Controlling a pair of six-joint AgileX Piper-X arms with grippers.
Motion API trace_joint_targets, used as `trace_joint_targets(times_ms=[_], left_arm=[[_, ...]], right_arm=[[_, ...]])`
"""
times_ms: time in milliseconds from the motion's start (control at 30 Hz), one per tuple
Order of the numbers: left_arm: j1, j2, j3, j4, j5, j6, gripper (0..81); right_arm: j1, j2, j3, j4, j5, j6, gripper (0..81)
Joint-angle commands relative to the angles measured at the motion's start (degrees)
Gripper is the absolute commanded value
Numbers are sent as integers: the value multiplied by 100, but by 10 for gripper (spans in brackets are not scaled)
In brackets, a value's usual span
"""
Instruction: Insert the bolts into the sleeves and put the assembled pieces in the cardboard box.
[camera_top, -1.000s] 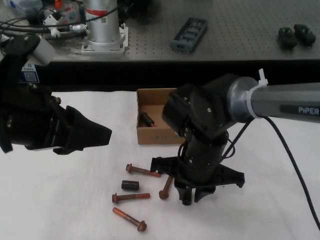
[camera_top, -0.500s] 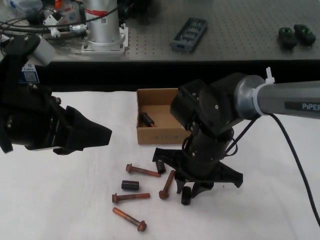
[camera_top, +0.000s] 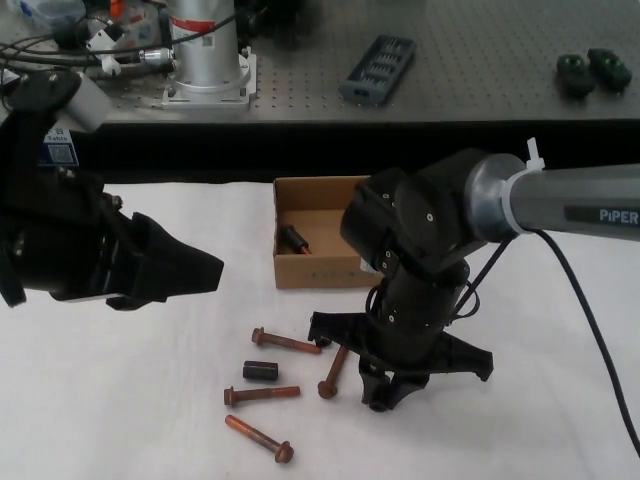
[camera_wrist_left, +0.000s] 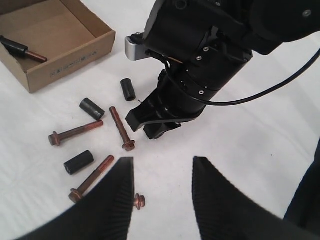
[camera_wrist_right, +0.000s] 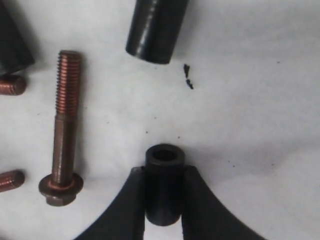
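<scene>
Our right tool (camera_wrist_right: 164, 172) gripped a sleeve (camera_wrist_right: 164, 195) low by the surface (camera_top: 120, 400), beside a loose bolt (camera_wrist_right: 64, 130); our left tool (camera_wrist_left: 162, 162) hung unclenched. We judged the sleeve pickup underway; next, a bolt must enter it.

Lighting is bright, even, from overhead; white desk (camera_top: 540, 430) cloth nears glare in the left wrist view; soft, short shadows lie under bolts (camera_wrist_right: 64, 135) and right arm (camera_top: 420, 230).

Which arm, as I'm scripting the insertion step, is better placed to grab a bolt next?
Left. The right arm's fingers are shut on a sleeve; the left arm's fingers are open and empty, with loose bolts lying just before them.
</scene>
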Motion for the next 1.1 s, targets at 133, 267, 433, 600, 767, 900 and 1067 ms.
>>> trace_joint_targets(times_ms=[133, 267, 433, 600, 767, 900, 1067], left_arm=[[14, -60, -16, 13, 8, 176, 283], [-1, -60, -16, 13, 8, 845, 283], [-129, -60, -16, 99, 8, 1909, 283], [-463, 9, -16, 434, -564, 3018, 283], [-899, 418, -16, 346, -917, 3674, 240], [-1298, 863, -16, 152, -1478, 3798, 216], [-1716, 1426, -30, 88, -2289, 4360, 215]], right_arm=[[23, -95, -1, 120, 116, -593, 25], [23, -461, -1, 273, 900, -1159, 25], [6, -1175, -1, 299, 1496, -2031, 25], [-7, -2013, 131, 194, 1687, -2430, 25], [-7, -3058, 639, 24, 1683, -2893, 25], [-21, -4039, 1060, -132, 1542, -3278, 25], [-114, -5201, 1395, -112, 1427, -3572, 29]])
